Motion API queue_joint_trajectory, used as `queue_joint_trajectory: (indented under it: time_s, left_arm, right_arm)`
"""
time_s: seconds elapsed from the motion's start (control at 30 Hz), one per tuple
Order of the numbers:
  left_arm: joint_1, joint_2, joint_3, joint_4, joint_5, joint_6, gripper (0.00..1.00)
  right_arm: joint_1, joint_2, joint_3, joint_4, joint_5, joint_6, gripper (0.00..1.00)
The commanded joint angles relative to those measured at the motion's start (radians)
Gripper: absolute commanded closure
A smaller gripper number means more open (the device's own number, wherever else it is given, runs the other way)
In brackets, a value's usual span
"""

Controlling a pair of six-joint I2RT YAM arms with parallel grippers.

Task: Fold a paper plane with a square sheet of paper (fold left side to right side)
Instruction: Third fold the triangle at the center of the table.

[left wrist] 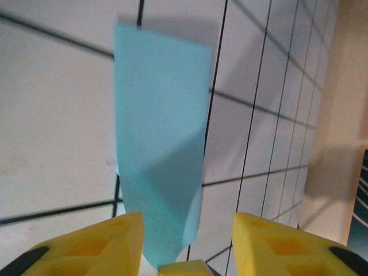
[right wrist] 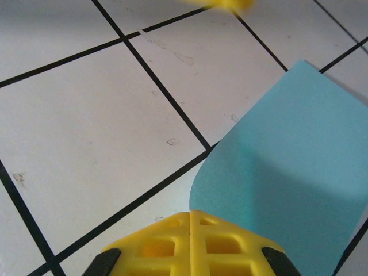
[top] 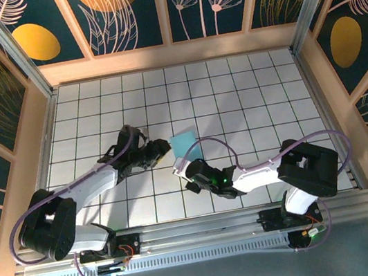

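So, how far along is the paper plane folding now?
Early stage. Done: the cyan sheet of paper looks like a narrow strip, not a square, so one fold seems made, though the crease is unclear. In hand: the right fingers are shut on its curled-up edge, and the left fingers stand open with nothing between them. Left: no pointed nose or wings yet.

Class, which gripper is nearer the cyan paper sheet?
Right. The right gripper is shut on the cyan paper sheet's curled edge, touching it. The left gripper is open, held clear of the sheet, not clamping it.
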Motion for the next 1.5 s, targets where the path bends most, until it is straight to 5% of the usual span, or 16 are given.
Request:
queue_joint_trajectory:
  time_s: [0.0,0.13,0.4,0.6,1.0,1.47]
  left_arm:
    - [0.046,-0.027,0.032,-0.089,-0.018,0.064,0.53]
    - [0.049,0.043,0.163,-0.116,-0.019,0.197,0.54]
    - [0.047,0.302,0.407,-0.163,0.095,0.342,0.73]
    - [0.030,0.431,0.453,-0.169,0.122,0.377,0.83]
    - [-0.054,0.599,0.519,-0.187,0.111,0.408,0.87]
    - [-0.069,0.667,0.511,-0.232,0.029,0.441,0.94]
  right_arm:
    - [-0.018,-0.035,0.020,-0.016,-0.060,0.063,1.00]
    - [-0.049,-0.059,0.007,-0.007,-0.112,0.123,1.00]
    - [-0.141,-0.100,-0.030,0.042,-0.288,0.237,1.00]
    - [-0.184,-0.109,-0.059,0.079,-0.408,0.285,1.00]
    - [-0.246,-0.102,-0.061,0.085,-0.549,0.342,1.00]
    - [-0.320,-0.031,-0.011,0.021,-0.641,0.406,1.00]
